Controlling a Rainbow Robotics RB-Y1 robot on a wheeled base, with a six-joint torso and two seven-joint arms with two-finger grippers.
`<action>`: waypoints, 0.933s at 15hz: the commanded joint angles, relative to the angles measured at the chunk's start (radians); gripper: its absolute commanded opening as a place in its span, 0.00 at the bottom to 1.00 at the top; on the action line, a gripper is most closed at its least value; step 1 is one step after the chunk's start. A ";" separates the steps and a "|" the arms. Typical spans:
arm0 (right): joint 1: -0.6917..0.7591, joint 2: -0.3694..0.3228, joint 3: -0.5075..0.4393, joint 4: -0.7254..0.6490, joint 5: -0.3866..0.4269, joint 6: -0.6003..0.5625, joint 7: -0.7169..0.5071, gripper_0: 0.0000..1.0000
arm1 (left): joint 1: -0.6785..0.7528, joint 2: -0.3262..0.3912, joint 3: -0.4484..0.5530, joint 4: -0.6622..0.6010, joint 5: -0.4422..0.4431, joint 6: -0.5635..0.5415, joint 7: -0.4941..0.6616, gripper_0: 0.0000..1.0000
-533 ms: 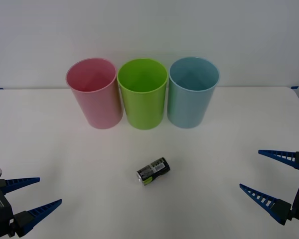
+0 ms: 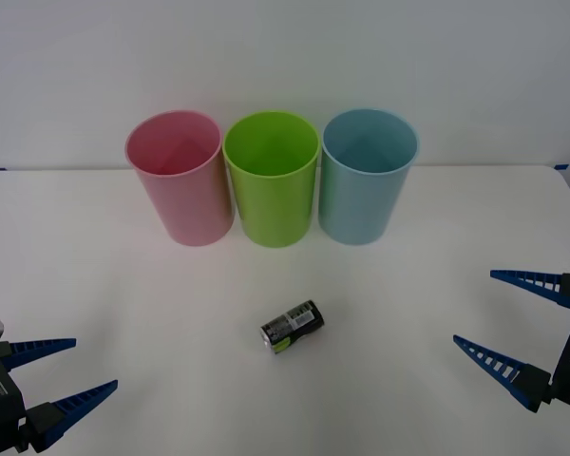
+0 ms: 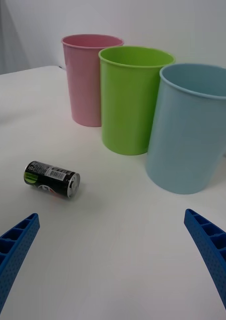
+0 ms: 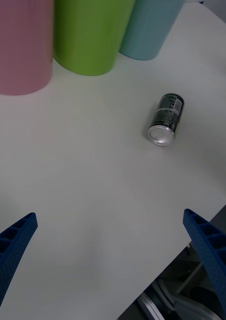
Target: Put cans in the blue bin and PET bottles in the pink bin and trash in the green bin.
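Centre-low of front frame: can (image 2: 292, 326) on its side on counter (image 2: 123, 304), below green bin (image 2: 272, 190). Probably light, rigid, smooth, rolls; grip across label mid-body. Right gripper (image 2: 506, 318) lower right, wide apart; left gripper (image 2: 68, 372) lower left, wide too.

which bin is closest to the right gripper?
The blue bin, at the robot's right end of the row, beside the green bin; the pink bin is farthest from the right gripper.

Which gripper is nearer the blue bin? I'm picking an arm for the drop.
Right. The right gripper hangs open at the table's right edge, diagonally in front of the blue bin; the left gripper, open, sits at the front-left corner, much farther.
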 commanded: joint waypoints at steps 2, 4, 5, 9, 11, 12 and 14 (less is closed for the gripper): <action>-0.050 -0.091 0.021 -0.030 -0.009 -0.001 0.011 1.00 | 0.000 0.000 0.000 0.000 0.000 0.000 0.000 1.00; -0.073 -0.129 0.049 -0.042 -0.011 -0.001 0.013 1.00 | 0.000 0.000 0.000 0.000 0.000 0.000 0.000 1.00; -0.082 -0.144 0.067 -0.048 -0.009 -0.003 0.016 1.00 | 0.000 0.000 0.000 0.000 0.000 0.000 0.000 1.00; -0.163 -0.192 0.165 -0.102 0.069 -0.001 0.027 1.00 | 0.000 0.000 0.000 0.000 0.000 0.000 0.000 1.00; -0.208 -0.198 0.225 -0.113 0.126 -0.001 0.028 1.00 | 0.000 0.000 0.000 0.000 0.000 0.000 0.000 1.00; -0.232 -0.198 0.256 -0.113 0.155 -0.001 0.030 1.00 | 0.000 0.000 0.000 0.000 0.000 0.000 0.000 1.00; -0.281 -0.204 0.308 -0.113 0.206 -0.001 0.040 1.00 | 0.000 0.000 0.000 0.000 0.000 0.000 0.000 1.00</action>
